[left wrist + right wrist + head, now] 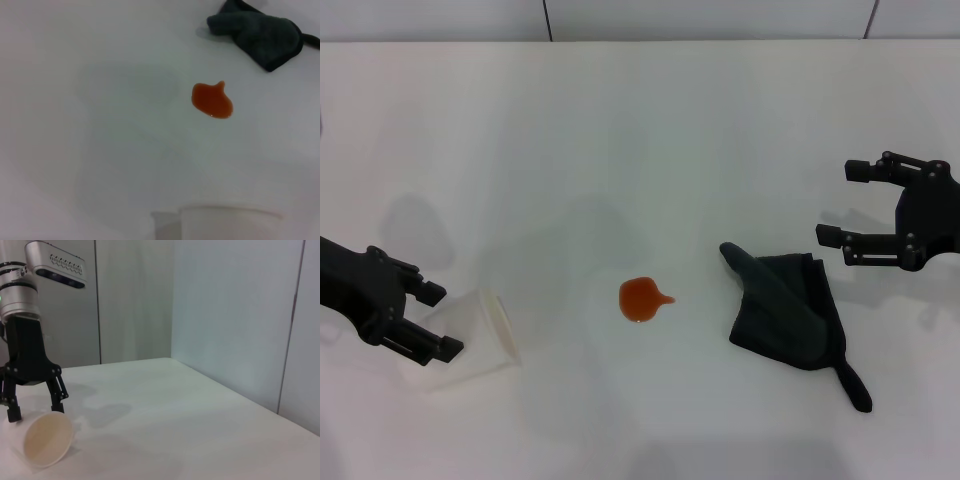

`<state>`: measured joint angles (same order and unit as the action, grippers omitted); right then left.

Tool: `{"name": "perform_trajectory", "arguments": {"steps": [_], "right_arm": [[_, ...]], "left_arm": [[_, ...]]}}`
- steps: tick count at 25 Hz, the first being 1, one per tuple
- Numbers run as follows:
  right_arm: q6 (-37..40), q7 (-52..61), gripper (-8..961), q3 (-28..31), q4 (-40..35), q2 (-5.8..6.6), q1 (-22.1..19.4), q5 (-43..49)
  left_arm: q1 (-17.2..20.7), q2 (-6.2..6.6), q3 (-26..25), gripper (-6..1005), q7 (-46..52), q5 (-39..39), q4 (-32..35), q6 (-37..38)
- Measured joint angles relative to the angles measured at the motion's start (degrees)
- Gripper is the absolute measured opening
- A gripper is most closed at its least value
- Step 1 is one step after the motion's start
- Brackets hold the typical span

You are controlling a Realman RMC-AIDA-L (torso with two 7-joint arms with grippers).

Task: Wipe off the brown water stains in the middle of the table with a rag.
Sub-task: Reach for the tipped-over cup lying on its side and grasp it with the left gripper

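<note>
From the head camera, the white surface (640, 130) is carrying three things. The brown water stains (642, 298) are sitting near the middle as one small orange-brown blot with a short point aiming toward the robot's right. The rag (788, 307), dark and folded, is lying to the right of the blot and apart from it, with a narrow corner trailing toward the near edge. A white cup (472, 339) is lying on its side at the left, its mouth turned toward the blot. The left tool (433, 320) is reaching in from the left edge with its fingers spread, one over the cup's body and the other just past its far side; whether they are touching the cup is not clear. The right tool (837, 203) is hovering at the right, beyond the rag and clear of it, with its fingers standing wide apart and nothing between them.

From the left wrist camera, the blot (212, 100) is showing on bare white, the rag (262, 32) is lying beyond it, and the cup's rim (225, 220) is filling the near edge.

From the right wrist camera, the left tool (34, 401) is hanging over the tipped cup (46, 440), its fingers parted above the cup's upper side, while the surface (190, 420) is stretching away to grey wall panels.
</note>
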<state>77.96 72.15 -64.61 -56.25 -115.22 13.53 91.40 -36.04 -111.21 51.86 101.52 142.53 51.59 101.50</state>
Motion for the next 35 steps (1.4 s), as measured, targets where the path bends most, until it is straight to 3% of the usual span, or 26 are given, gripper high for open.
{"name": "perform_trajectory", "arguments": {"steps": [14, 35], "right_arm": [[0.00, -0.11, 872, 0.00, 0.00, 0.00, 0.00, 0.00], [0.00, -0.43, 873, 0.15, -0.01, 0.00, 0.00, -0.04]], "left_arm": [[0.00, -1.07, 0.00, 880, -0.88, -0.08, -0.75, -0.85], [-0.35, -1.61, 0.00, 879, -1.68, 0.03, -1.32, -1.70]]}}
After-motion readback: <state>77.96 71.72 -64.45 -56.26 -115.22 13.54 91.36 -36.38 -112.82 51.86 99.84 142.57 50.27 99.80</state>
